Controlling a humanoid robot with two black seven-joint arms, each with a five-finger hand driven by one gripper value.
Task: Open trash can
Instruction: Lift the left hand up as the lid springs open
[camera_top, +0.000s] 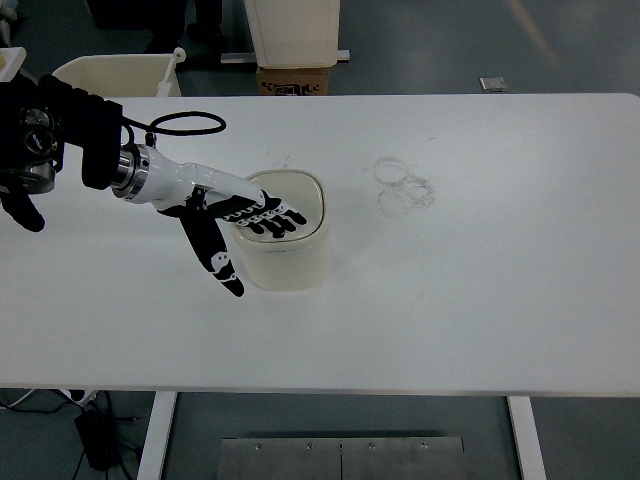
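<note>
A small cream trash can (290, 250) with a rounded square lid (296, 199) stands on the white table (480, 270), left of centre. My left hand (250, 225) reaches in from the left edge, black and white, fingers spread flat. Its fingertips (285, 217) lie on the near left part of the lid, and the thumb (218, 262) points down beside the can's left wall. The lid looks closed and level. The hand holds nothing. My right arm does not show.
Faint ring marks (403, 183) stain the table to the right of the can. A black cable (186, 124) loops behind my forearm. Beyond the far edge stand a cream bin (120, 75), a cardboard box (295, 80) and a white cabinet (292, 30).
</note>
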